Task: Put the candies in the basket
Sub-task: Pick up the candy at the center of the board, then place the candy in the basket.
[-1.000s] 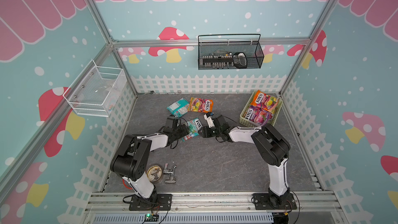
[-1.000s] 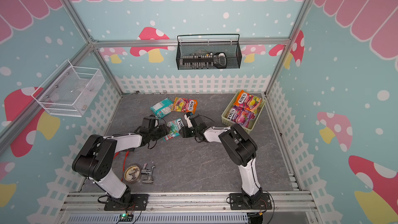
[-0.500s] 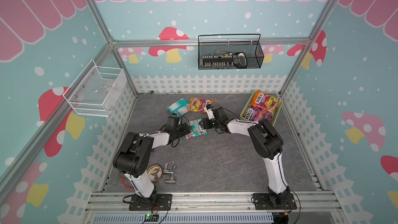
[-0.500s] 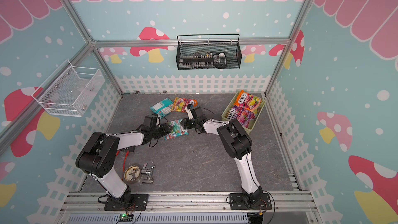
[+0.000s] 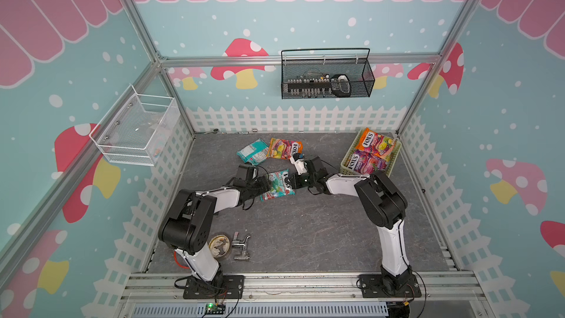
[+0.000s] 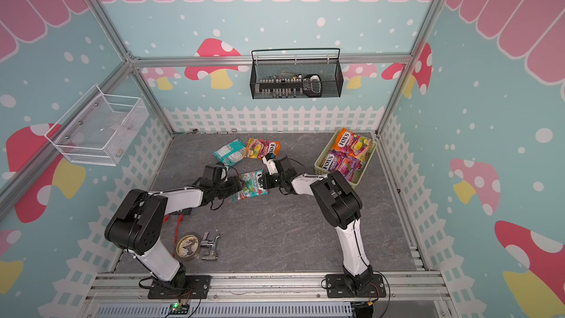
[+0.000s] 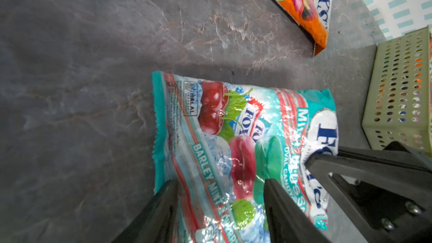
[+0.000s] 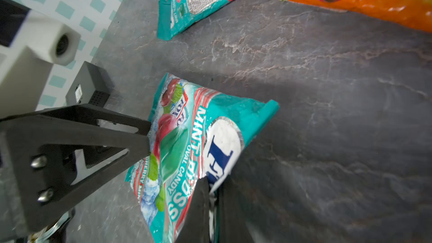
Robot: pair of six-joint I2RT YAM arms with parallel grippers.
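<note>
Right gripper [image 8: 214, 183] is clamped on the logo-end edge of the teal glossy FOX'S mint-cherry candy bag [image 5: 276, 185], mid-floor on the grey stone-look mat [image 5: 305, 224]. Left gripper [image 7: 219, 188] has jaws apart, tips over the bag's opposite end (contact unclear). The pale yellow-green perforated plastic basket [image 5: 347, 167] sits near, by the back right corner, holding an orange FOX'S bag [image 5: 375, 143] and a purple FOX'S bag [image 5: 367, 163]. A loose orange fruit bag [image 5: 284, 149] and a teal label-side-up bag [image 5: 253, 155] lie toward the back fence.

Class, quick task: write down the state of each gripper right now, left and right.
Left gripper: open, jaws apart over the teal candy bag.
Right gripper: shut on the teal candy bag's edge.
</note>
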